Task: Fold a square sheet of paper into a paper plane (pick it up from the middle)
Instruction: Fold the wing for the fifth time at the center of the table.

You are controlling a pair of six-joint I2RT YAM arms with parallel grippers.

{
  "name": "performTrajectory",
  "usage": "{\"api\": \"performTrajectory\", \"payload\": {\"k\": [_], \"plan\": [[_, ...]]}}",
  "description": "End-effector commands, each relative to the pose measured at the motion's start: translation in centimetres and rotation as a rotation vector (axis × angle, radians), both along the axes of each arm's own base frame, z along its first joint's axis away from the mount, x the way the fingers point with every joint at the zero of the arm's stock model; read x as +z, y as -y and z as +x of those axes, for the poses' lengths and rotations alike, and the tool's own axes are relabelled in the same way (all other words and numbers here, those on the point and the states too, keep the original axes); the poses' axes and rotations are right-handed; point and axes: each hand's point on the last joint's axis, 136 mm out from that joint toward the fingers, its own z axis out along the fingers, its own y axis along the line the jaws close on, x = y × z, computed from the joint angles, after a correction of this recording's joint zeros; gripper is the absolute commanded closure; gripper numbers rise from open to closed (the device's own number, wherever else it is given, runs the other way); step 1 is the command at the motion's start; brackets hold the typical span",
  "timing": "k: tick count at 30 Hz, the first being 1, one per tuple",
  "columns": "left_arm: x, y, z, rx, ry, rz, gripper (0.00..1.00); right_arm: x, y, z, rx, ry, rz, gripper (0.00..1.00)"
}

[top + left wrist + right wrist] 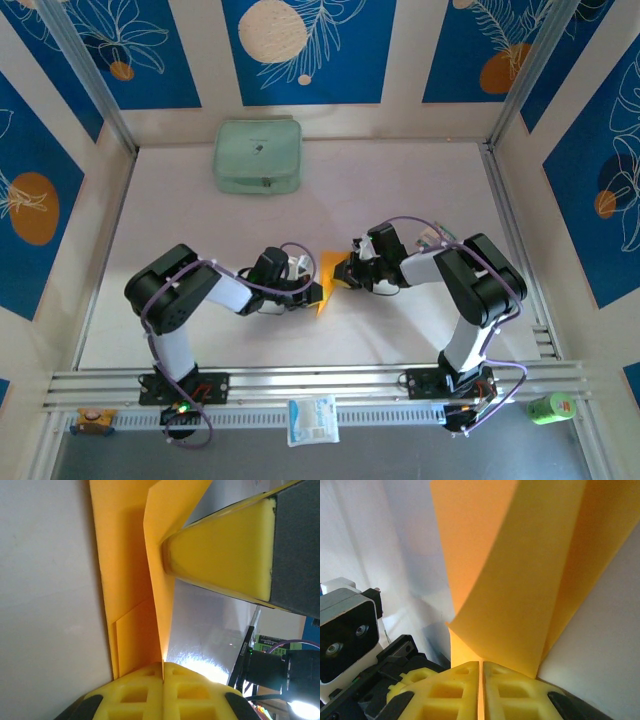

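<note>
Near the middle of the white table (400, 200), the folded orange-yellow paper (330, 268) was gripped from one side. Its near edge was pinched in the closed left gripper (318, 292), while its right side was between the slightly open fingers of the right gripper (347, 272).

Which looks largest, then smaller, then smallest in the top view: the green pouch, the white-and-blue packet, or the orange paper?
1. green pouch
2. white-and-blue packet
3. orange paper, partly covered, so its rank below the packet is unsure.
</note>
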Motion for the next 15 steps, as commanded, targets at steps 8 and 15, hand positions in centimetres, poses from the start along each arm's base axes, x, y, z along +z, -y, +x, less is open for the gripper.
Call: {"api": "performTrajectory", "payload": {"k": [8,15], "plan": [[-2.3,-1.8,-0.8,0.009,-0.047,0.041,1.00,2.3,1.2,0.5,-0.013,0.057,0.001,0.87],[-1.3,-1.0,-1.3,-0.036,-0.050,-0.034,1.00,2.2,0.5,-0.1,0.016,0.048,0.023,0.88]]}}
